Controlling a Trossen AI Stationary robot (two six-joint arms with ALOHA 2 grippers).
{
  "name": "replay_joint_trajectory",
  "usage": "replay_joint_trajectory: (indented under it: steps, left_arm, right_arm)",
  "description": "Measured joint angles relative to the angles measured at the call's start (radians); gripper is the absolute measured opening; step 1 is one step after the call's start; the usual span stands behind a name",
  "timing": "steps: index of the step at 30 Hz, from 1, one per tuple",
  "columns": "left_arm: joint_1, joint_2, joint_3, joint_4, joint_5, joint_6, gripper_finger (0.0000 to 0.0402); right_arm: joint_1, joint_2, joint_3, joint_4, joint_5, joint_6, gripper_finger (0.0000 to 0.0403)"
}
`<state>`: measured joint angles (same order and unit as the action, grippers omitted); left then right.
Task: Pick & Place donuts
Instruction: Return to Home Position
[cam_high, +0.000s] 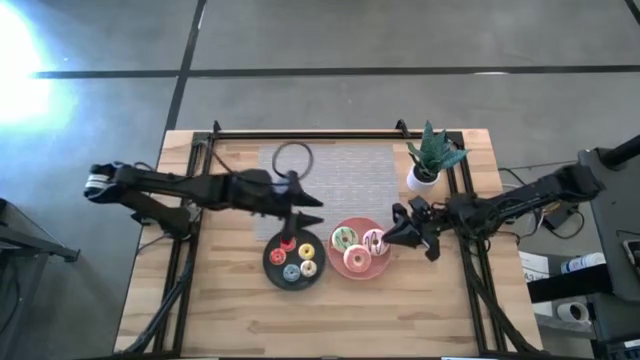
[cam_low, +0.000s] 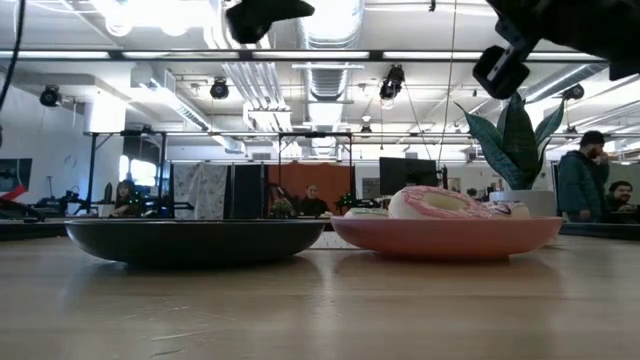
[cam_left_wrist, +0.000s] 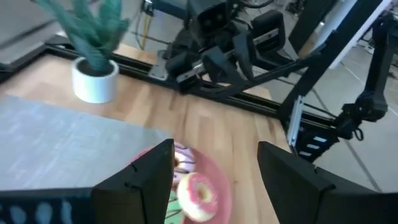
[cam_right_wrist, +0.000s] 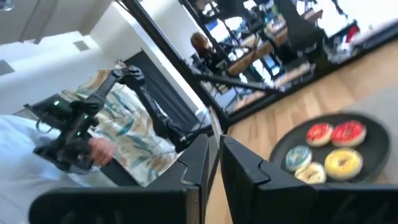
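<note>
**Both arms lifted, donuts sorted onto two plates**

On my low feed, the black plate (cam_low: 195, 240) sits at lower left and the pink plate (cam_low: 445, 238) at lower right. They are just beside each other on the wooden table (cam_low: 320, 310).

From overhead, both plates lie in the lower centre of the frame. The black one carries five small donuts, among them a red donut (cam_high: 288, 245), a yellow donut (cam_high: 306, 252) and a blue donut (cam_high: 291, 272). The pink one carries three bigger ones: a pale green donut (cam_high: 344, 238), a pink-and-white donut (cam_high: 374, 241) and a plain pink donut (cam_high: 357, 260).

The left pincer (cam_high: 306, 212) hangs at centre frame, just above the upper rim of the black plate. My left wrist feed shows its fingers (cam_left_wrist: 149, 171) spread wide with nothing between them. The right pincer (cam_high: 390, 237) points in from the right, its tip near the right rim of the pink plate. On the right wrist feed its fingers (cam_right_wrist: 239, 165) are pressed nearly together and hold nothing.

Further back, a potted plant (cam_high: 430, 160) stands at upper right of the table, next to a grey mat (cam_high: 340, 170). A dark cable loop on the left arm hangs above the mat.

Beyond the table the low feed shows a workshop. A person in a dark jacket (cam_low: 578, 185) stands at the far right.
</note>
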<state>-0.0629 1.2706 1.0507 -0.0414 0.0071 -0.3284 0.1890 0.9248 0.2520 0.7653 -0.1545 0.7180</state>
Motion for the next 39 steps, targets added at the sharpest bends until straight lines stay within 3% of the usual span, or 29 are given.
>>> replay_joint_trajectory:
  steps: [5,12,20,26,39]
  left_arm:
    - [0.034,-0.141,-0.128,0.041,-0.018,0.015,0.0204]
    - [0.046,-0.307,-0.302,0.094,-0.135,-0.022,0.0204]
    - [0.047,-0.452,-0.454,0.102,-0.14,-0.111,0.0204]
    - [0.05,-0.524,-0.56,0.102,-0.149,-0.119,0.0204]
    - [0.049,-0.578,-0.85,0.099,-0.151,-0.118,0.0204]
  right_arm:
    - [-0.027,-0.045,-0.021,-0.002,0.005,-0.071,0.0034]
    - [-0.075,-0.145,-0.137,-0.004,0.053,-0.076,0.0034]
    - [-0.108,-0.268,-0.243,-0.033,0.05,-0.018,0.0034]
    - [-0.114,-0.281,-0.243,-0.136,0.053,-0.019,0.0034]
    - [-0.113,-0.263,-0.243,-0.164,0.052,-0.021,0.0034]
